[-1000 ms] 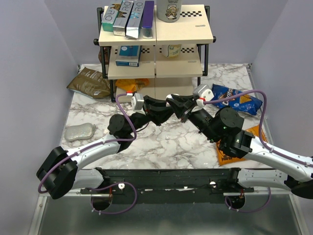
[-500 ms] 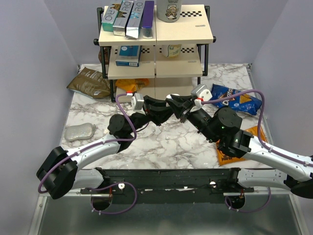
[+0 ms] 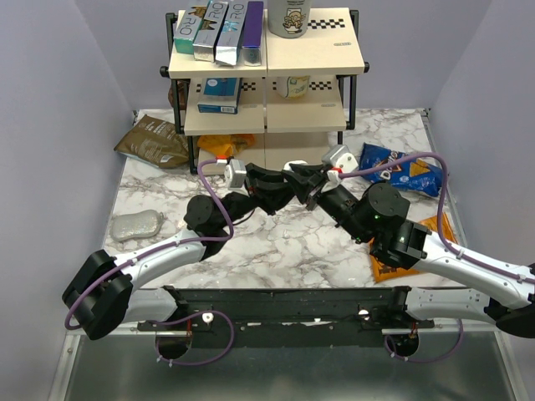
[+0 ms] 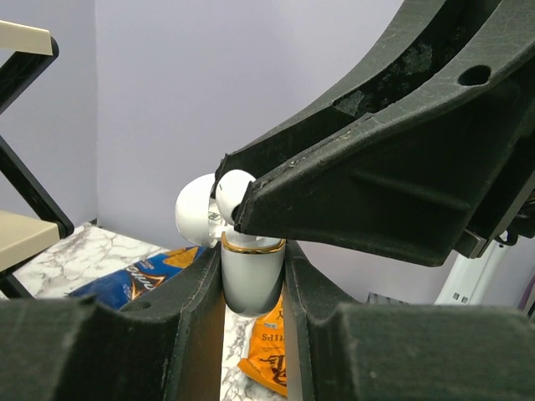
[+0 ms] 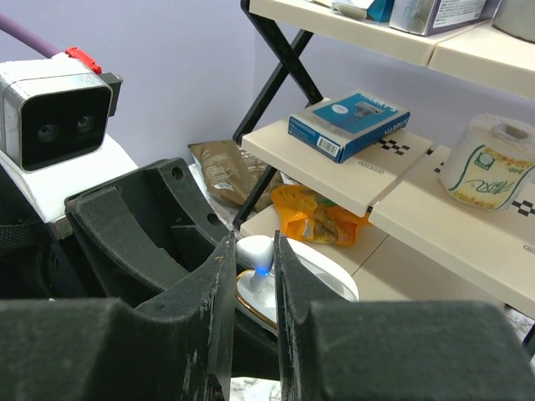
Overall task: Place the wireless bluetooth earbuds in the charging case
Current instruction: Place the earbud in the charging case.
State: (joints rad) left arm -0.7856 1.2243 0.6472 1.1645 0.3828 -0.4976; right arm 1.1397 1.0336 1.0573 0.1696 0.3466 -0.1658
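Left gripper [image 4: 254, 305] was clamped on the open charging case [image 4: 251, 280], held above the table [image 3: 276, 246]. Right gripper [image 5: 253, 269] pinched one white earbud [image 5: 256, 251] just over the case's gold rim, not seated yet. Second bud: couldn't tell. Shelf [image 3: 267, 125] sat close behind; I judged more room on the near side.

Black-and-silver arms [image 3: 163, 251], looping purple cables [image 3: 415, 155]
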